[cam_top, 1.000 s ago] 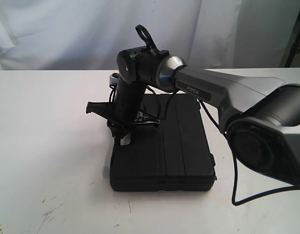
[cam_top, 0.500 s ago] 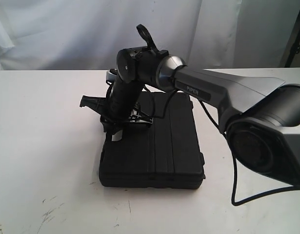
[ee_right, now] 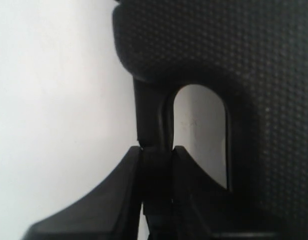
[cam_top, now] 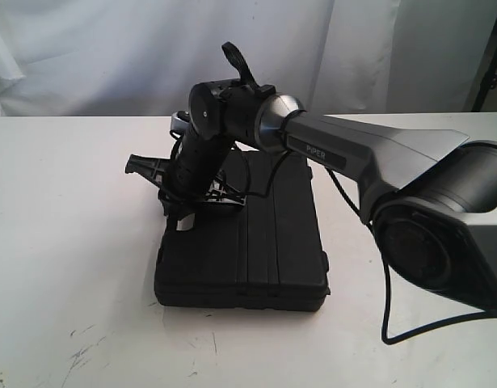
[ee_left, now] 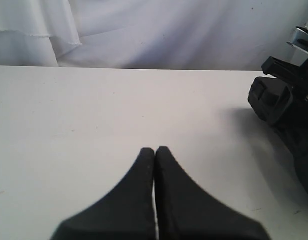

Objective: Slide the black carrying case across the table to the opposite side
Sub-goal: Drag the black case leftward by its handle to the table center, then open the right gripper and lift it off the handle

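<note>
Black carrying case (cam_top: 248,242) lies flat on the table (cam_top: 70,242), its handle (ee_right: 151,112) clamped in the right gripper (ee_right: 156,151). The left gripper (ee_left: 155,149), fingers pressed together, hangs well apart from it.

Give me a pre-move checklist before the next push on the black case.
1. Right gripper shut on the case handle: ok.
2. Black case lying flat on the table, lid closed: ok.
3. Left gripper shut, holding nothing, apart from the case: ok.
4. Left arm out of the slide path: cannot tell; it does not show in the exterior view.
5. Right arm's cable hanging off the case, not caught on it: ok.
</note>
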Robot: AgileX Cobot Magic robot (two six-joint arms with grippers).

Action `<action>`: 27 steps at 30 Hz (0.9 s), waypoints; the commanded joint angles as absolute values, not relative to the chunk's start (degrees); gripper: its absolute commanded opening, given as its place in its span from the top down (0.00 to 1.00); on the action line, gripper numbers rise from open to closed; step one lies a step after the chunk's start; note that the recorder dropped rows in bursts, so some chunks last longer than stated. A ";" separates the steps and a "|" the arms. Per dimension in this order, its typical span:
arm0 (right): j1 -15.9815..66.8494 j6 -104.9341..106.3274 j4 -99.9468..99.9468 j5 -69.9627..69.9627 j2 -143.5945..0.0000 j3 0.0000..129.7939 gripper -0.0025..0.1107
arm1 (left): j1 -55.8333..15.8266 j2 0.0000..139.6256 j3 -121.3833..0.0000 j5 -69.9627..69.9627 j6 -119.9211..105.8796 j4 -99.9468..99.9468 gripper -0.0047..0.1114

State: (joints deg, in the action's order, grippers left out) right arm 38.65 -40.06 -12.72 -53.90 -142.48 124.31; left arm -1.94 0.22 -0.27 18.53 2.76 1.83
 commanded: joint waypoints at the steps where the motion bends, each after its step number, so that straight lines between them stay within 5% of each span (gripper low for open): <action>1: 38.95 -40.51 -14.09 -50.98 -141.75 125.15 0.85 | -2.24 0.00 0.00 18.03 2.73 1.98 0.96; 7: 38.95 -40.51 -14.09 -50.74 -141.75 125.15 0.77 | -2.24 0.00 0.00 18.03 2.73 1.98 0.96; 20: 38.62 -33.53 -14.09 -53.21 -139.21 126.77 0.78 | -2.24 0.00 0.00 18.03 2.73 1.98 0.96; 27: 36.46 -16.11 -15.38 -58.83 -134.01 130.19 0.98 | -2.24 0.00 0.00 18.03 2.73 1.98 0.96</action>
